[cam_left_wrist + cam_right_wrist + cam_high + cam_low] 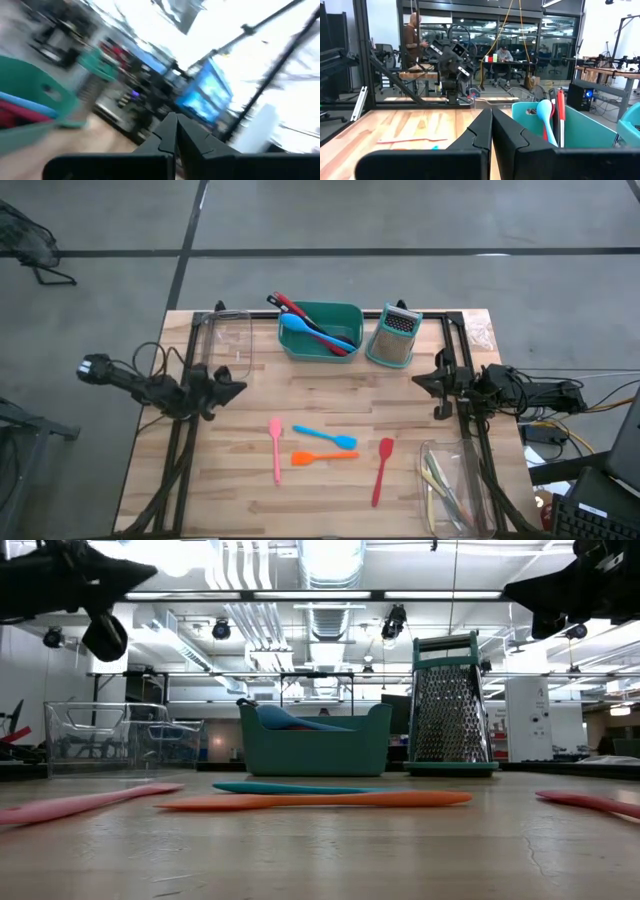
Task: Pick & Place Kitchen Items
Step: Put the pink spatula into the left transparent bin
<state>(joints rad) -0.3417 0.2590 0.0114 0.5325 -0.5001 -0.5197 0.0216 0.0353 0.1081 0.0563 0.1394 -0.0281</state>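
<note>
The teal tub (pixel 322 330) is holding a blue spoon (pixel 300 328) and red utensils (pixel 305 318), handles slanting left-to-right; both grippers' fingers are pressing together.

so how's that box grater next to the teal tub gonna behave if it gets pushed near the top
The box grater stands upright and looks tall for its narrow teal base, so a push up high would probably tip it rather than slide it. Its perforated metal walls look stiff, unlikely to flex. If it fell sideways, it might knock the teal tub standing close beside it.
</note>
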